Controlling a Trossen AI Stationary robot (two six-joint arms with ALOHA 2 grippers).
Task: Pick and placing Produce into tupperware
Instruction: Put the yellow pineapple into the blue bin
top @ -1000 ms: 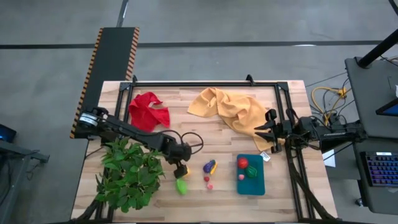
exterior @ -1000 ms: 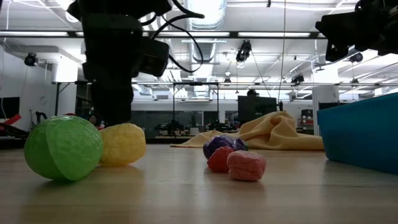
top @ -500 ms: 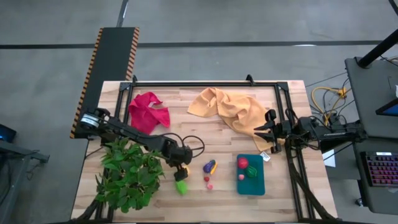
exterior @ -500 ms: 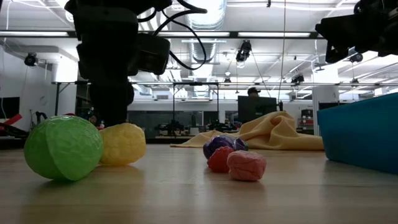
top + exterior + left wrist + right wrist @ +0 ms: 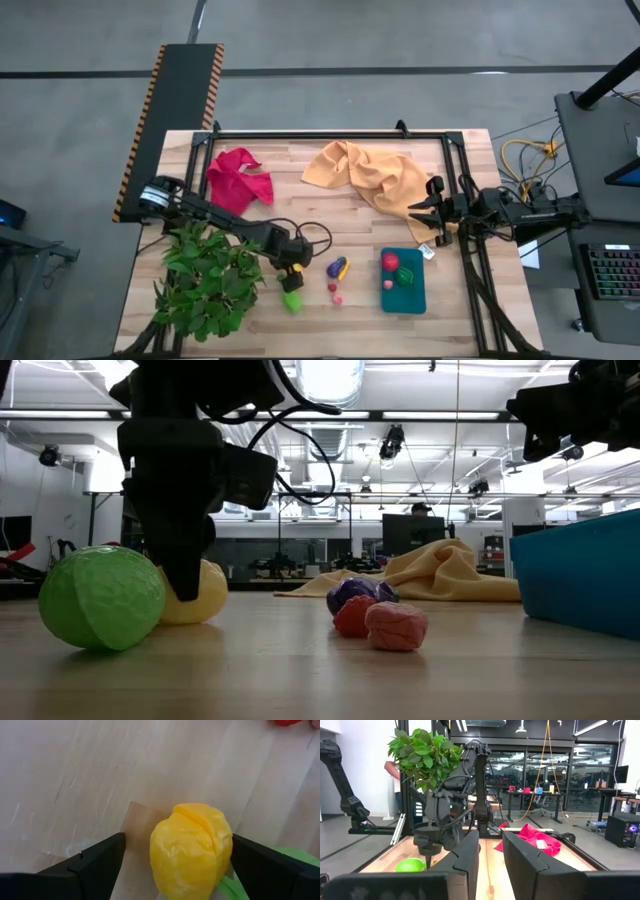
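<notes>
My left gripper [image 5: 291, 268] is open and low over the yellow produce piece [image 5: 192, 850], which rests on the table against the lime green piece [image 5: 102, 597]. One finger [image 5: 100, 857] stands clear of the yellow piece, and the other finger [image 5: 265, 867] is close against its side. A purple piece [image 5: 338, 268], a small red piece [image 5: 332, 287] and a pink piece [image 5: 337, 298] lie between it and the teal tupperware [image 5: 412, 296]. The tupperware holds a red ball [image 5: 390, 262] and a green piece [image 5: 405, 274]. My right gripper [image 5: 415, 218] waits open by the table's right edge. My left gripper comes from above, pointing down, with a finger on either side of the yellow piece, which sits on the table. I cannot tell whether the finger [image 5: 265, 867] touches its side; the other finger does not.
A big leafy plant [image 5: 205, 280] stands at the near left, close to my left arm. A red cloth [image 5: 238, 178] and a yellow cloth [image 5: 370, 175] lie toward the far edge. Bare wood shows between the loose pieces and the tupperware.
My left gripper has come down and slightly toward the near edge, onto the yellow piece; one finger now stands in front of it in the low view. The produce has stayed in place.
</notes>
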